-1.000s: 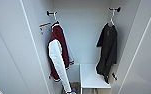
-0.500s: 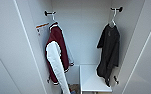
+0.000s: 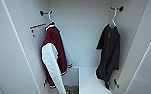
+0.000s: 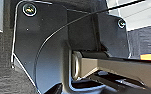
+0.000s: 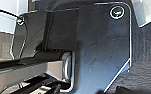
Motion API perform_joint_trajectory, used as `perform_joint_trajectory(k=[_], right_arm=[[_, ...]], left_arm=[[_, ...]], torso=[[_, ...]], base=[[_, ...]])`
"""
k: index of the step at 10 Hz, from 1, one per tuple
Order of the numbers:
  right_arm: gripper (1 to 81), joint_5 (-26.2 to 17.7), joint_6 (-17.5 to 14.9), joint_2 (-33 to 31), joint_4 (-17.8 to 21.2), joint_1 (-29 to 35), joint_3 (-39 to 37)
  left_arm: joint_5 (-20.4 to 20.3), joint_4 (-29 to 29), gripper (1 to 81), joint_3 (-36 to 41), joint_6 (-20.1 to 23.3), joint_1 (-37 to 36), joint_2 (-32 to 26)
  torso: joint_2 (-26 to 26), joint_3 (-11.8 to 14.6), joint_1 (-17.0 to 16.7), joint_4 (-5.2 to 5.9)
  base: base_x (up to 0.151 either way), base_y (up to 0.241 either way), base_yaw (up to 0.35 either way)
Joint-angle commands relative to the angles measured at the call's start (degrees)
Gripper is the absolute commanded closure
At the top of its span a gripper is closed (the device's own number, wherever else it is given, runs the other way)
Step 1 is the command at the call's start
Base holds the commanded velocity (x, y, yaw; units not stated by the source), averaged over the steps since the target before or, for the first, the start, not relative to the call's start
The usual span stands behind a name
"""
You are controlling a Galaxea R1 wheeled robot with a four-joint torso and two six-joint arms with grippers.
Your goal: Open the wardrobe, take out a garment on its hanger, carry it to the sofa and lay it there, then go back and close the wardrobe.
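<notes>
Wardrobe (image 3: pixel 91 32) is being seen open in the head view: both white doors are swung outward at left and right, smooth flat panels, white interior behind. Two garments are hanging inside, one per side. On the right, the black garment (image 3: pixel 109 53) is hanging limp, matte dark fabric, short sleeves, lower hem near the low white shelf (image 3: pixel 89 80). Its pale thin hanger (image 3: pixel 113 20) is hooked over a black peg (image 3: pixel 118 9) on the right wall. On the left, a maroon jacket (image 3: pixel 54 53) with white sleeves and striped cuffs is hanging from a second black peg (image 3: pixel 43 13). Two pegs are being counted up top; two more small dark fittings are showing low down, one by each garment's hem. A paper label (image 3: pixel 36 30) with an orange strip is stuck to the left wall, behind the jacket. Wrist views: dark robot plate and bar over dark ribbed carpet; grippers' state cannot be told.
</notes>
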Motion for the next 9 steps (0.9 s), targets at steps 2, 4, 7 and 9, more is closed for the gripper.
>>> perform_joint_trajectory(k=[2,4,7,9], right_arm=[[1.0,-3.29,-0.28,0.12,-0.6,1.77,0.12],[1.0,-3.29,-0.28,0.04,-0.6,1.59,0.03],[1.0,-3.29,-0.36,0.04,-0.6,1.68,0.12],[1.0,-3.29,-0.36,0.04,-0.51,1.59,0.03]], left_arm=[[3.56,0.22,1.0,0.49,0.5,-1.69,-0.4],[3.56,0.21,1.0,0.49,0.5,-1.69,-0.4],[3.47,0.21,1.0,0.57,0.5,-1.69,-0.4],[3.47,0.3,1.0,0.49,0.5,-1.69,-0.32]], torso=[[0.0,0.0,0.02,0.0],[-0.02,0.02,-0.04,0.0],[-0.09,0.05,-0.11,0.0],[-0.06,0.05,-0.09,0.0]], base=[[0.0,0.0,0.0],[0.0,0.0,0.0],[0.074,0.0,0.0],[0.085,0.0,0.0]])
